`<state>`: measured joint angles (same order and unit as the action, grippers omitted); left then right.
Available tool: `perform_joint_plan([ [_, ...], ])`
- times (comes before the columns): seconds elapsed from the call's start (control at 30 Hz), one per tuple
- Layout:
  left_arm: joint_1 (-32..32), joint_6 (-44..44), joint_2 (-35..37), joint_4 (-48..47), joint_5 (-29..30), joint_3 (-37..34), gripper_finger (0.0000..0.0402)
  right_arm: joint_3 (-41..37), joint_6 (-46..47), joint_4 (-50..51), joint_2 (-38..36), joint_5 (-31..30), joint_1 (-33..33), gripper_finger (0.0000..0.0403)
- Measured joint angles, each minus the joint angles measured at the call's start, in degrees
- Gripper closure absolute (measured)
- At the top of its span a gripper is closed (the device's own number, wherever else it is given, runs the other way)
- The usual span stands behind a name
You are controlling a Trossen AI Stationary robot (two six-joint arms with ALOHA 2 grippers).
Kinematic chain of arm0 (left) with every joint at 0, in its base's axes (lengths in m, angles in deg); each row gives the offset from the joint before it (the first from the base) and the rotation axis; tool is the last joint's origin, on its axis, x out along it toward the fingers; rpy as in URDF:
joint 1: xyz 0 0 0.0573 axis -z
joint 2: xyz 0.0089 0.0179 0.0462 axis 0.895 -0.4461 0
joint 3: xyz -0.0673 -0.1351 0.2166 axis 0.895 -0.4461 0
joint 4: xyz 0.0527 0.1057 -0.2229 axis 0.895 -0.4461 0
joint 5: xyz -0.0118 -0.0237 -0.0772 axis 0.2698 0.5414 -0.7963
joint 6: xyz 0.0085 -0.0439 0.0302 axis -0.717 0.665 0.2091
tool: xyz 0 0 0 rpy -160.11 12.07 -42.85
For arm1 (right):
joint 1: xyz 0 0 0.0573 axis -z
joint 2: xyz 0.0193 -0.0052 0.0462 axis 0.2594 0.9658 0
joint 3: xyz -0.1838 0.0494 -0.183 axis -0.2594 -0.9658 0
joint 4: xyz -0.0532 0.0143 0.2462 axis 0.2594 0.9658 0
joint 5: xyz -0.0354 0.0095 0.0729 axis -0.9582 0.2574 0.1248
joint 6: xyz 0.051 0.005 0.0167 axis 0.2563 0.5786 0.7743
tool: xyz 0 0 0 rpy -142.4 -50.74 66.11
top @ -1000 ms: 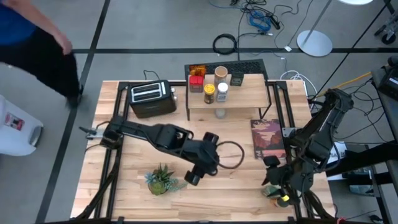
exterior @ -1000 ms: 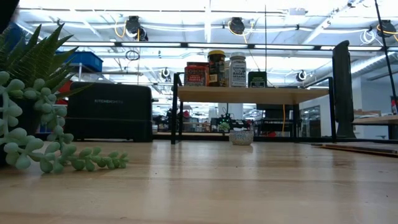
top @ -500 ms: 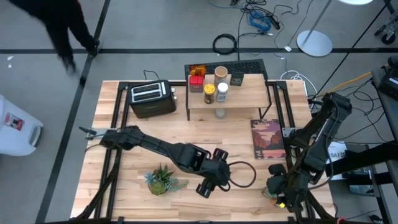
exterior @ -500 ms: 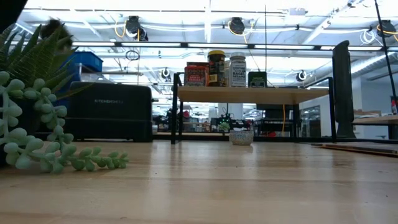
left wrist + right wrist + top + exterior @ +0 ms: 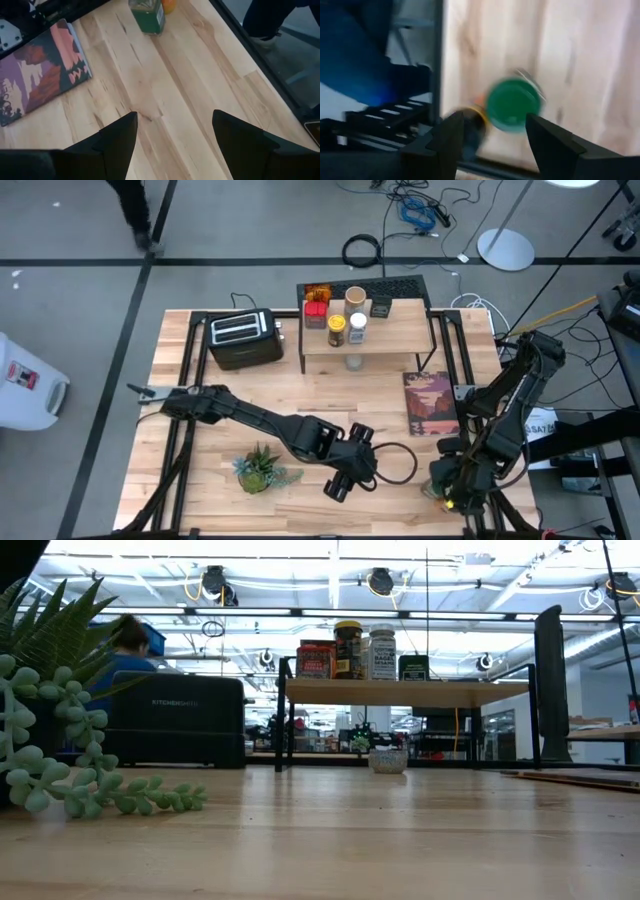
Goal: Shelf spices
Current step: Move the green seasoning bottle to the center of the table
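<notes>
The tall green-capped bottle point(image 5: 436, 489) stands near the table's near right corner. In the right wrist view its green cap point(image 5: 513, 104) shows from above, blurred. My right gripper point(image 5: 449, 492) point(image 5: 496, 122) hovers open over it, one finger on each side of the cap. My left gripper point(image 5: 352, 472) point(image 5: 175, 145) is open above bare wood left of the bottle point(image 5: 147, 14), which it faces. Six spice containers point(image 5: 340, 312) point(image 5: 352, 650) stand on the shelf point(image 5: 390, 335) point(image 5: 405, 692).
A book point(image 5: 431, 402) point(image 5: 40, 75) lies flat on the table's right side. A black toaster point(image 5: 245, 340) point(image 5: 175, 720) sits left of the shelf, and a small pot point(image 5: 354, 362) point(image 5: 388, 760) in front of it. A green plant point(image 5: 262, 470) point(image 5: 60, 710) stands near the left arm.
My left arm has swung toward the table's near edge and to the right, nearer the bottle. My right gripper has shifted slightly toward the near edge over the bottle. A person beyond the far left corner has walked away.
</notes>
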<state>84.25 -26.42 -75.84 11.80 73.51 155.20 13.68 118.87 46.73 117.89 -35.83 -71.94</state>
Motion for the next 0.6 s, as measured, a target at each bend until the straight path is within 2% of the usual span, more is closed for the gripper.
perform_joint_plan([
  [0.13,0.0,0.0,-0.2,-0.3,0.4,0.0,0.0134,0.0,2.9,3.4,0.0,-0.1,0.1,0.0202],
  [0.37,0.0,-0.4,-0.2,0.6,2.1,0.0,0.0134,0.0,4.0,2.0,2.5,-2.0,0.4,0.0202],
  [0.6,-0.1,-1.5,-0.2,0.9,2.1,0.0,0.0134,0.2,4.8,-0.6,6.1,-1.2,0.4,0.0202],
])
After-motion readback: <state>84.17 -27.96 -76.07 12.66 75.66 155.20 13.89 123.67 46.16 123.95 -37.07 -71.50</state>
